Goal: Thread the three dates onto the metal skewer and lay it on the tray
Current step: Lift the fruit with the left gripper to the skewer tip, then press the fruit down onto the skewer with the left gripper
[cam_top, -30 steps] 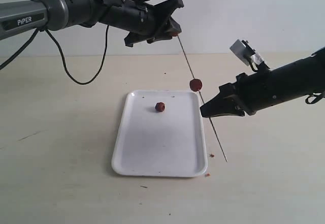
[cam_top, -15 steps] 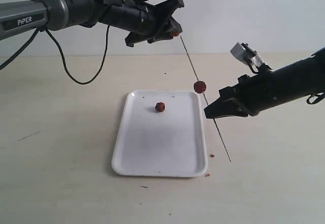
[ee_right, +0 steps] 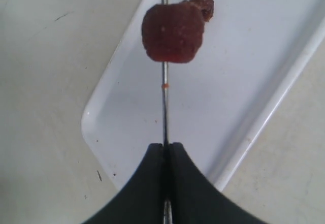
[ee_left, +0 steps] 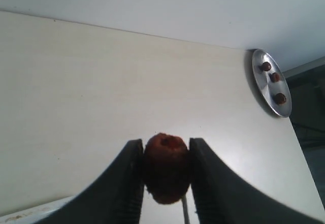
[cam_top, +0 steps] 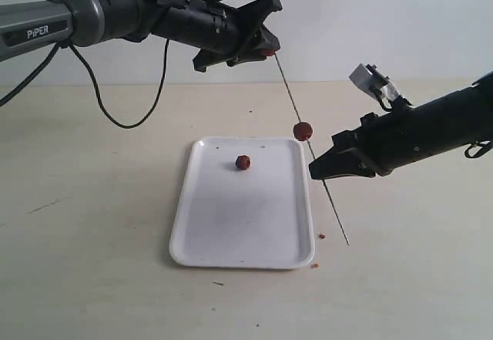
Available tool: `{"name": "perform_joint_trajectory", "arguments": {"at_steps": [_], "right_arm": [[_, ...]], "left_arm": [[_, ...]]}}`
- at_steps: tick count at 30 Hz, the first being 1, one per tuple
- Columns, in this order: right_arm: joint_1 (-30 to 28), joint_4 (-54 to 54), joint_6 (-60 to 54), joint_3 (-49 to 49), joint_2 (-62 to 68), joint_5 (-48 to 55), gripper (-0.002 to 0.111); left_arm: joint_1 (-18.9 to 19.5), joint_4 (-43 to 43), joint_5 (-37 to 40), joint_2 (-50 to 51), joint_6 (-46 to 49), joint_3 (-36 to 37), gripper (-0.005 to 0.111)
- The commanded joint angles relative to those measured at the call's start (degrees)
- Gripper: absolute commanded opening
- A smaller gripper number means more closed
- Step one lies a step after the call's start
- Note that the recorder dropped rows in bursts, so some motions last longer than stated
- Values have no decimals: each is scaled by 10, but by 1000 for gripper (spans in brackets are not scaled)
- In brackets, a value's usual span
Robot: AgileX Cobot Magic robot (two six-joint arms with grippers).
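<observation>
Left gripper (cam_top: 264,47) clamped on top date (ee_left: 166,168) at the upper tip of the skewer (cam_top: 289,97). Right gripper (ee_right: 165,155) pinched tight on the skewer below threaded date (cam_top: 303,131), off the 1 o'clock corner of the tray (cam_top: 246,224). Loose date (cam_top: 243,162) lies toward tray's 12. I'd push straight along the rod, with the right grip steady.

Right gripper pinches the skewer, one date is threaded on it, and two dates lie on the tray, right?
Not quite: the exterior view shows only one date on the tray; another date is in the left gripper.
</observation>
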Motion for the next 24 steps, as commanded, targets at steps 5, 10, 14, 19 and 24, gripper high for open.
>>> {"name": "perform_joint_trajectory", "arguments": {"at_steps": [5,10,14,19,24], "right_arm": [[-2,-6,-9,0,-2,11,0],[-2,6,-10,0,-2,9,0],[-2,17,-17,0,-2,8,0],[-2,39,-25,0,-2,-19,0],[-2,90,-66,-2,-2,-24,0]], "left_arm": [[-3,-6,-10,-1,5,-1,32],[-3,-6,-5,-1,6,-1,32],[-7,-6,5,-1,11,-1,32],[-22,-6,4,-1,14,-1,32],[-31,-1,15,-1,14,-1,32]]}}
